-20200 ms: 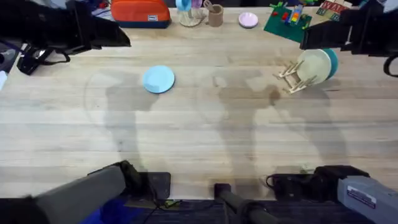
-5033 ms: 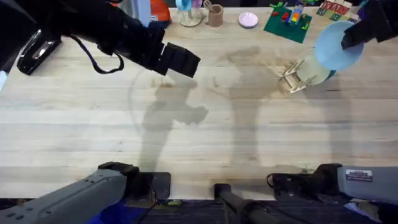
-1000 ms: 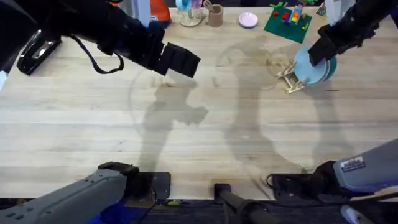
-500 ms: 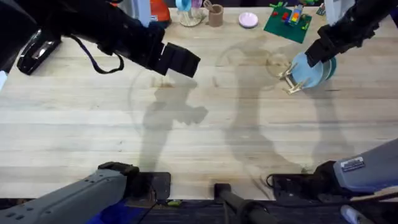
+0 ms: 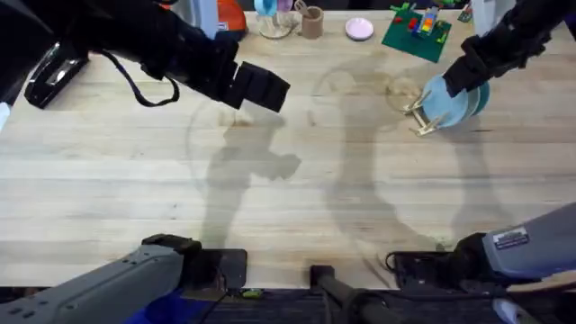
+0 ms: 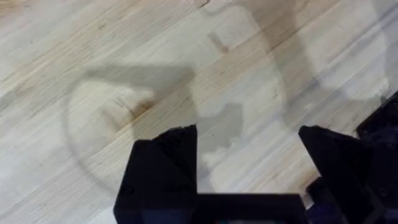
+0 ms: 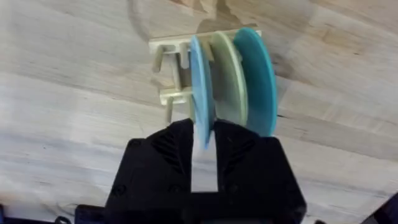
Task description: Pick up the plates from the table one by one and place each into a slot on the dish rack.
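So the right gripper has its fingers pinched on the rim of the light blue plate, which stands on edge in the dish rack at the upper right of the overhead frame. From the right wrist view it sits in a slot just beside the cream plate, with the teal plate behind that one.

I'd say the step is basically the release. To do it well: make sure the plate's bottom edge is actually seated between the pegs, then open the fingers just enough to clear the rim and lift straight off along the plate's plane (any sideways drag could tip it into the cream one, or shove the light little rack).

The left gripper hangs over bare table at the upper left, fingers spread wide and holding nothing, well apart from the rack.

Clutter along the top edge: a green block board, a small pink dish and a cup. The board is the nearest, so watch it on the way out.
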You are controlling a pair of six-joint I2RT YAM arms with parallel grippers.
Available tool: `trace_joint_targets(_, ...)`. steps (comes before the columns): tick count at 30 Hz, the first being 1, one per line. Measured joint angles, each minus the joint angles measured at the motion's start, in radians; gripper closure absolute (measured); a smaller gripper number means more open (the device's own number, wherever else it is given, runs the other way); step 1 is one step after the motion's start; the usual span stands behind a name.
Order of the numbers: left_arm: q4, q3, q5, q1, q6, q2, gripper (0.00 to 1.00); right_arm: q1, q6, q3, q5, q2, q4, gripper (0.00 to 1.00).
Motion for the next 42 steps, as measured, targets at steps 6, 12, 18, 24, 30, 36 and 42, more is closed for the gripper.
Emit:
trace_joint_targets(6,0.000,0.000,0.000,0.000,0.000,0.000,0.006,0.001,0.000,-0.002,0.009,-0.112,0.007,0.778)
trace_joint_targets(12,0.000,0.000,0.000,0.000,0.000,0.000,0.005,0.001,0.005,-0.002,0.009,-0.224,-0.009,0.765)
trace_joint_targets(18,0.000,0.000,0.000,0.000,0.000,0.000,0.006,0.001,0.026,-0.002,0.008,-0.300,-0.033,0.676)
trace_joint_targets(24,0.000,0.000,0.000,0.000,0.000,0.000,0.005,0.041,0.051,-0.002,0.009,-0.396,-0.077,0.017)
trace_joint_targets(30,0.000,0.000,0.000,0.000,0.000,0.000,0.005,0.172,0.090,-0.002,0.011,-0.486,-0.176,0.008)
trace_joint_targets(36,0.000,0.000,0.000,0.000,0.000,0.000,0.005,0.295,0.178,-0.002,0.042,-0.565,-0.268,0.007)
trace_joint_targets(42,0.000,0.000,0.000,0.000,0.000,0.000,0.006,0.370,0.242,-0.002,0.048,-0.656,-0.346,0.008)
